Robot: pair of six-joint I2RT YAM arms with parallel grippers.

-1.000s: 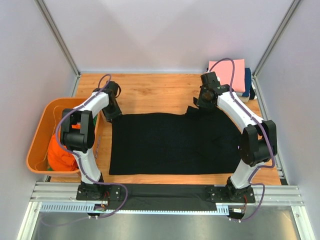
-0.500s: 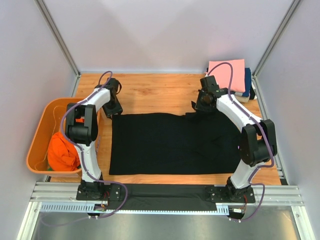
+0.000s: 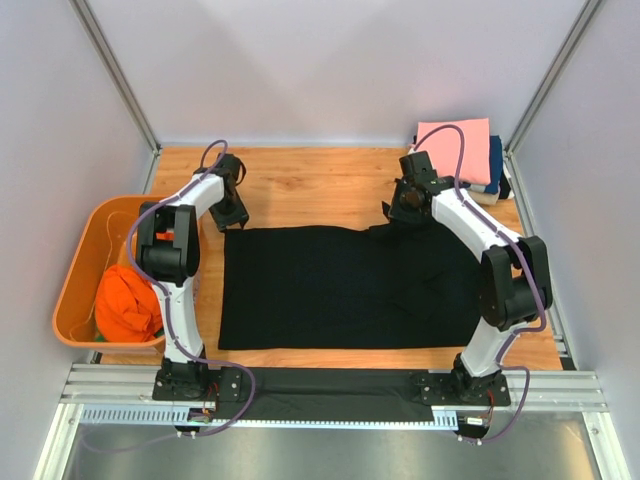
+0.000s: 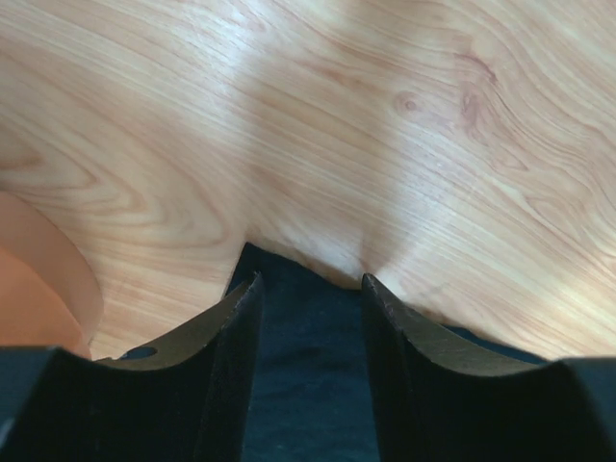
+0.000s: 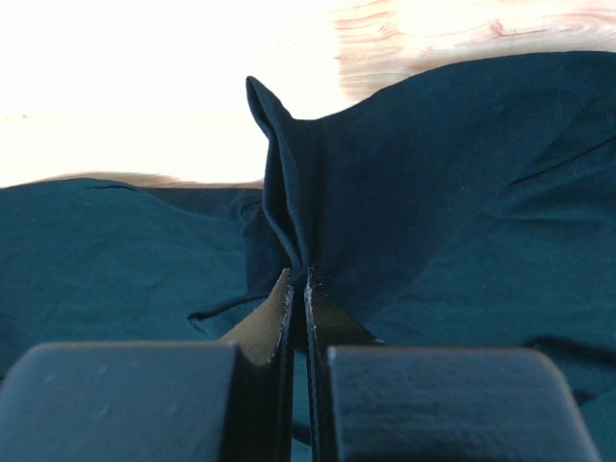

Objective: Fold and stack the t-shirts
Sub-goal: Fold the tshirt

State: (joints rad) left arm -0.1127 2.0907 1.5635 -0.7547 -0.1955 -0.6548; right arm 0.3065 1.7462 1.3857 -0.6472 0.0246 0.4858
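Right fingers [image 5: 271, 318]: closed tight on a raised pleat of the black t-shirt [image 3: 340, 285]. The cloth runs up from between the tips into a standing ridge.
Left fingers [image 4: 231, 337]: parted, gripping nothing. The far left corner of the shirt lies in the gap between them, with its hem just past the tips. I cannot tell whether the tips touch the cloth.
Risk, left side: I judge the corner sits shallow in the gap. If I close from here, the tips may catch only the hem edge or close on bare bench [image 3: 320, 185], and the corner would slip on lifting.
Risk, uneven hold: with one side pinched and the other free, any pull by the right arm would drag the shirt askew and wrinkle the flat panel.
Risk, right side: the pinch holds a bunched pleat, so the fold line may come out crooked.
Shirt relative to fingers: it lies spread flat mid-bench. Both pairs of fingers sit on its far edge, one at each end, and the body extends toward the arm bases.
Finished stack: a pink t-shirt [image 3: 455, 140] lies on a navy t-shirt [image 3: 496, 160] at the far right corner, near the right arm.
Supply: an orange t-shirt [image 3: 125, 305] waits in the orange tub [image 3: 75, 260], well to the left of the bench.
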